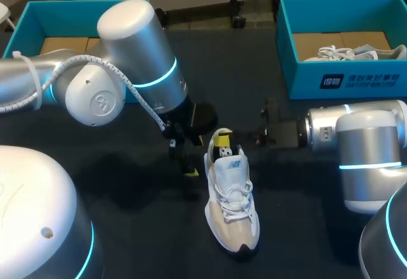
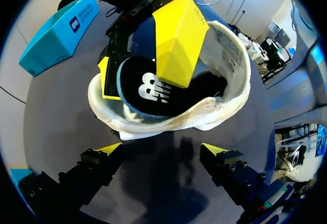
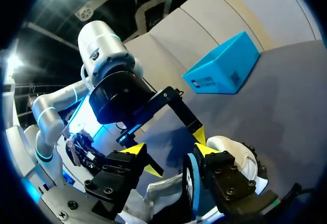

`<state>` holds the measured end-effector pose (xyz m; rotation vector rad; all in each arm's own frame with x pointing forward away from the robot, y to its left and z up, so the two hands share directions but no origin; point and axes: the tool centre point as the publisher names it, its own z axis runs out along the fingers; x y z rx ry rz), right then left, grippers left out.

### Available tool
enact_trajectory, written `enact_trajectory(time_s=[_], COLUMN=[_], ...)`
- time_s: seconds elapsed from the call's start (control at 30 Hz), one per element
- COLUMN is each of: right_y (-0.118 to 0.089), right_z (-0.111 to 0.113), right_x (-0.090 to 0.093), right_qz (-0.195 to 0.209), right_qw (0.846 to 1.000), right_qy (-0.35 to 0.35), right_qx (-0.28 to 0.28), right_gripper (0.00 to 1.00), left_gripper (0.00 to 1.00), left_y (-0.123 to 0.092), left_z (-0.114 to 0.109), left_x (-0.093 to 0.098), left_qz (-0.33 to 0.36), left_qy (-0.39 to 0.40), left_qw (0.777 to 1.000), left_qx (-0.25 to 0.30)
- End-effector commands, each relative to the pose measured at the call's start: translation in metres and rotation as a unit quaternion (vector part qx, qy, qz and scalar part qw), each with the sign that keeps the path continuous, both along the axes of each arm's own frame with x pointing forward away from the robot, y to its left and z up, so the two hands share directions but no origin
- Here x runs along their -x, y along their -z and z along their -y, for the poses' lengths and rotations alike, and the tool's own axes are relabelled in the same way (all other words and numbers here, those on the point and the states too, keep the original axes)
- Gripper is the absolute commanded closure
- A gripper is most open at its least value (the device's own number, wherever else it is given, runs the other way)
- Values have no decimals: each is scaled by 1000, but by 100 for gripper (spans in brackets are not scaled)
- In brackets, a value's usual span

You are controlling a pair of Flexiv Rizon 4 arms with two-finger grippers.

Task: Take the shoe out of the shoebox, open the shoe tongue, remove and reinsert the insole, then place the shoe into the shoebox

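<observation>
A white lace-up shoe [image 1: 233,210] lies on the dark table, toe toward me. Its black insole [image 2: 149,90] stands up in the heel opening. My right gripper [image 1: 223,143] comes in from the right and dips into that opening. In its own view the right gripper [image 3: 171,152] is open, with the insole [image 3: 190,183] edge-on between its fingers, leaning on one. My left gripper [image 1: 186,164] hangs just left of the heel. Seen from its wrist, the left gripper [image 2: 162,152] is open and empty, a little short of the shoe [image 2: 225,60].
A teal shoebox [image 1: 343,81] at the back right holds another white shoe [image 1: 356,53]. A second teal box [image 1: 38,11] stands at the back left behind my left arm. Dark table shows in front of and beside the shoe.
</observation>
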<state>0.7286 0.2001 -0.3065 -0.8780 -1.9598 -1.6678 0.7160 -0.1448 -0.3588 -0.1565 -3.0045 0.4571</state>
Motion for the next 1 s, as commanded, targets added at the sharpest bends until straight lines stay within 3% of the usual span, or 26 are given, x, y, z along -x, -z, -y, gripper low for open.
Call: enact_trajectory(time_s=[0.03, 0.47, 0.7, 1.0], right_y=[-3, -18, -25, -30], right_z=[4, 24, 39, 48], right_x=[-1, -18, -34, -51], right_qz=[1, 8, -36, -109], right_qw=[1000, 998, 994, 979], right_qy=[-3, -1, -37, -98], right_qx=[6, 57, 92, 140], right_gripper=[42, 42, 42, 28], left_gripper=[0, 0, 0, 0], left_y=[-14, -40, -47, -60], left_z=[-17, -56, -73, -99], left_x=[-2, -11, -16, -24], left_qz=[-12, -8, 3, -6], left_qy=[11, 25, 4, 12], left_qw=[1000, 1000, 1000, 999], left_qx=[10, -10, -31, -52])
